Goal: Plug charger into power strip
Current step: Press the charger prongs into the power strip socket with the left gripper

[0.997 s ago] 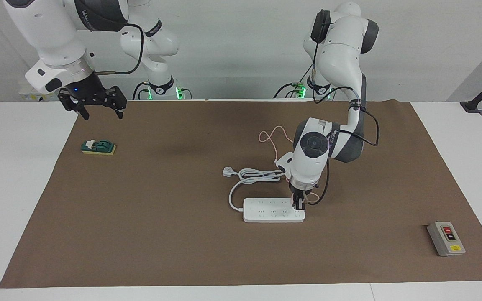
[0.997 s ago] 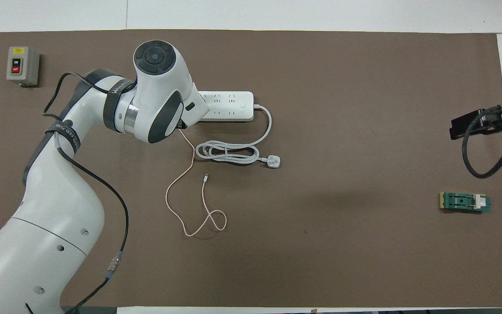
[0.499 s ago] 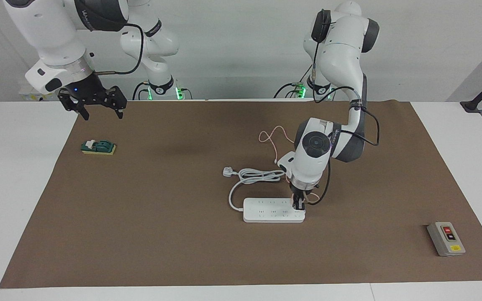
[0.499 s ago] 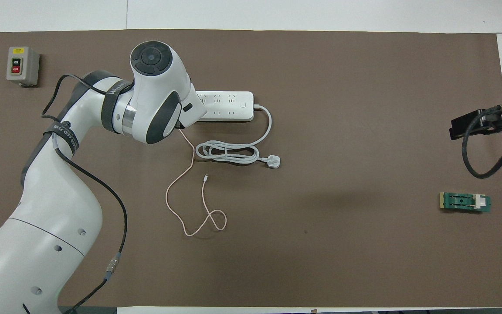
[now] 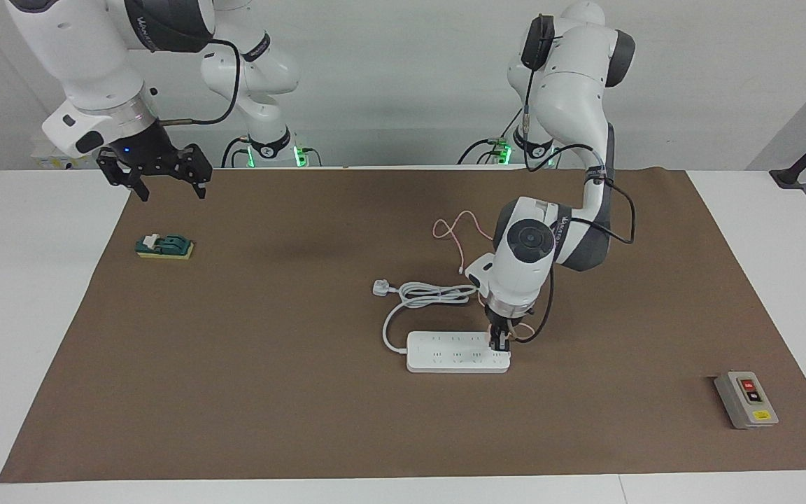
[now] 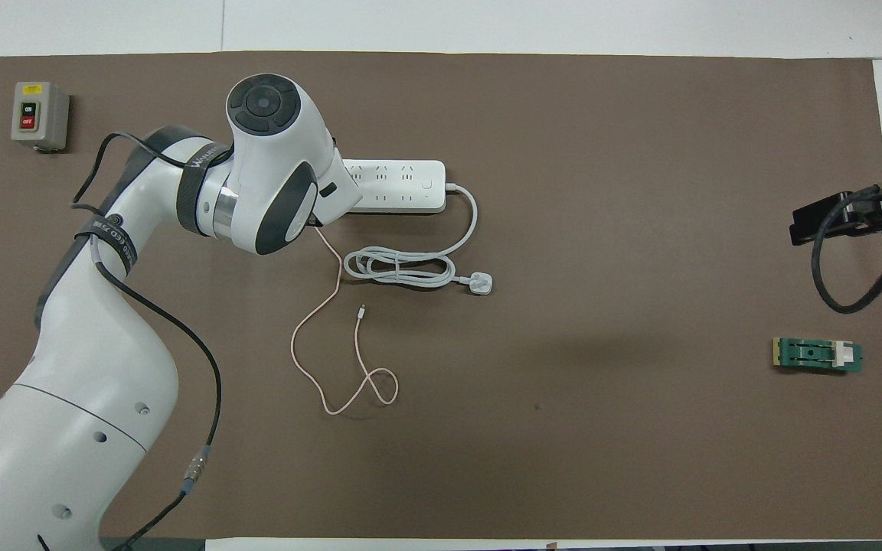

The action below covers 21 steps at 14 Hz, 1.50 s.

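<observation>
Best done by keeping the charger (image 5: 499, 341) upright and square over the socket, then pressing straight down without dragging the power strip (image 5: 445, 357) sideways. Left gripper (image 5: 499, 343) down at the strip's end toward the left arm, jaws clenched on the charger, pink cable (image 6: 326, 329) trailing from there toward the robots. Right gripper (image 5: 158, 180) waiting, jaws spread wide, holding nothing, well apart from the strip

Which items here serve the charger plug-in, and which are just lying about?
Job: power strip; charger's pink cable; left gripper, shut at the strip's end.
Lying about: grey button box; green part; right gripper, waiting, open.
</observation>
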Each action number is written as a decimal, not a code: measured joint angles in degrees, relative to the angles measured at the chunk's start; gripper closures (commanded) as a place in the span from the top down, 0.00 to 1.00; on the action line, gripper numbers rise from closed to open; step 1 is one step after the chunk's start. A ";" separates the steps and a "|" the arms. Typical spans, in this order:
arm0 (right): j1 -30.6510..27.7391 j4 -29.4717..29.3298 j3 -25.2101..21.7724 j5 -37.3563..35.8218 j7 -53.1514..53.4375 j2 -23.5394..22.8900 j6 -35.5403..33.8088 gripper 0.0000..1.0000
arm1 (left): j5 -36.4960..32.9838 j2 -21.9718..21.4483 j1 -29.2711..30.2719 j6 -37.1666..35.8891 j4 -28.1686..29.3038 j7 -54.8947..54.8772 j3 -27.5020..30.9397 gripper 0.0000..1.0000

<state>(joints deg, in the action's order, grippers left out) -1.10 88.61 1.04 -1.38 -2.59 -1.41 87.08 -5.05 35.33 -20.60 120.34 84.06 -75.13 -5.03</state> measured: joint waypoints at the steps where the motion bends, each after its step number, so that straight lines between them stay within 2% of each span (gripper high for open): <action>1: 0.00 0.00 0.00 0.00 0.00 0.00 0.00 1.00 | 0.00 -0.18 0.01 0.37 0.34 -0.28 0.00 0.00; 10: 0.00 0.00 0.00 0.00 0.00 0.00 0.00 1.00 | 0.00 -0.61 0.04 1.29 1.18 -1.89 0.02 0.02; 11: 0.00 0.00 0.00 0.00 0.00 0.00 0.00 1.00 | 0.00 -0.61 0.04 1.29 1.18 -1.88 0.02 0.26; 12: 0.00 0.00 0.00 0.00 0.00 0.00 0.00 1.00 | 0.01 -0.61 0.04 1.29 1.18 -1.84 0.02 0.65; 13: 0.00 0.00 0.00 0.00 0.00 0.00 0.00 1.00 | 0.03 -0.60 0.04 1.35 1.18 -1.84 0.02 1.00; 18: 0.00 0.00 0.00 0.00 0.00 0.00 0.00 1.00 | 0.03 0.92 0.17 6.84 0.79 -2.34 0.18 1.00; 21: 0.00 0.00 0.00 0.00 0.00 0.00 0.00 1.00 | 0.02 1.69 0.22 7.65 0.20 -2.41 0.23 1.00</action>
<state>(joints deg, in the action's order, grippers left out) -1.10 88.61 1.04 -1.38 -2.59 -1.41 87.08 -5.03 37.01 -20.38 127.99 84.25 -77.54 -4.80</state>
